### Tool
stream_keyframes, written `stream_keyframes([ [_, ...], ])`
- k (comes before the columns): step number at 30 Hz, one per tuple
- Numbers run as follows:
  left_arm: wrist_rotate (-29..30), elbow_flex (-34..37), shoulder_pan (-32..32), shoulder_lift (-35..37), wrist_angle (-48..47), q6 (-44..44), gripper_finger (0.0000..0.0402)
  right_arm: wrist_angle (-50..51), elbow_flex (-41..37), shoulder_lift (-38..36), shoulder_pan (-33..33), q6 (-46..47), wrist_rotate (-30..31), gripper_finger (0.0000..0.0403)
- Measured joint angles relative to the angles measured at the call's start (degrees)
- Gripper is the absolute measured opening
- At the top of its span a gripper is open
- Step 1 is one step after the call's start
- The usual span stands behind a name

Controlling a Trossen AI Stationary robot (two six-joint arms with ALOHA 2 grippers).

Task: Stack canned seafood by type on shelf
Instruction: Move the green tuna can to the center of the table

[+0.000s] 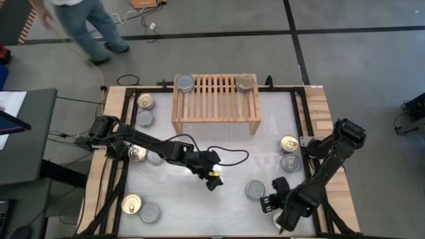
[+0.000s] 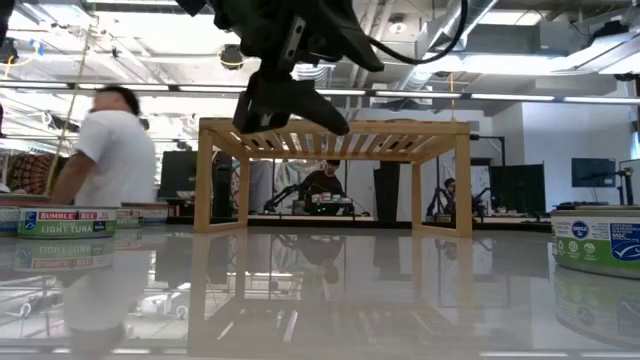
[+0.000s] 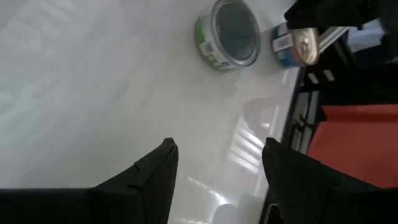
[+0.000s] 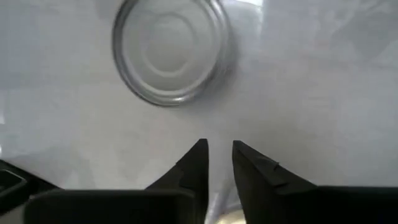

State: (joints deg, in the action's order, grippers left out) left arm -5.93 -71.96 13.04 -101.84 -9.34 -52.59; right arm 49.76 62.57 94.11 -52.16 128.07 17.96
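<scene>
The light-wood shelf [image 1: 216,99] stands at the table's far middle, with a silver-topped tin [image 1: 185,83] and a gold-lidded tin [image 1: 245,83] resting on its slats. More tins of canned seafood lie flat on the table on both sides. My left gripper [image 1: 212,178] hovers open over the bare table middle, nothing between its fingers [image 3: 155,174]. My right gripper [image 1: 271,201] hangs near the front right, pointing down, its fingers [image 4: 196,165] a narrow gap apart and empty, just short of a silver tin [image 4: 168,53].
Tins at the left: gold [image 1: 145,101], silver [image 1: 145,118], gold [image 1: 137,153], silver, gold [image 1: 132,204], silver [image 1: 150,213]. At the right: gold [image 1: 289,143], silver [image 1: 290,161], silver [image 1: 255,190], gold. A person [image 1: 86,26] walks beyond the far left corner. Free room lies under the shelf.
</scene>
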Motion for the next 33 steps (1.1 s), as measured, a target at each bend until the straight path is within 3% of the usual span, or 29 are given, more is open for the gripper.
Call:
stream_keyframes([
  [7, 0.15, 0.0, 0.53, 0.09, 0.18, -0.79, 0.0224, 2.82, -0.07, 2.1, 1.57, -0.29, 0.37, 0.0168],
  [13, 1.48, -0.02, 1.26, -0.44, 1.05, -2.52, 0.0224, 6.51, -0.07, 3.75, 1.56, -0.9, 1.31, 0.0192],
  [16, 4.39, -0.09, 1.78, -1.33, 5.14, -3.7, 0.0224, 7.02, -0.07, 3.7, 1.28, -1.55, 1.58, 0.0194],
  [23, 4.71, -1.66, 2.65, -7.96, 16.87, -10.74, 0.0224, 7.5, -0.07, 2.1, -1.71, -6.46, 2.36, 0.0189],
  [27, 4.78, -4.23, 2.62, -11.69, 17.35, -13.48, 0.0224, 10.04, -0.55, -1.13, -5.22, -6.28, 3.87, 0.0177],
  [33, 4.81, -9.24, 2.64, -16.18, 16.9, -14.82, 0.0224, 4.4, -8.66, -8.44, -9.17, 0.11, 15.52, 0.0144],
])
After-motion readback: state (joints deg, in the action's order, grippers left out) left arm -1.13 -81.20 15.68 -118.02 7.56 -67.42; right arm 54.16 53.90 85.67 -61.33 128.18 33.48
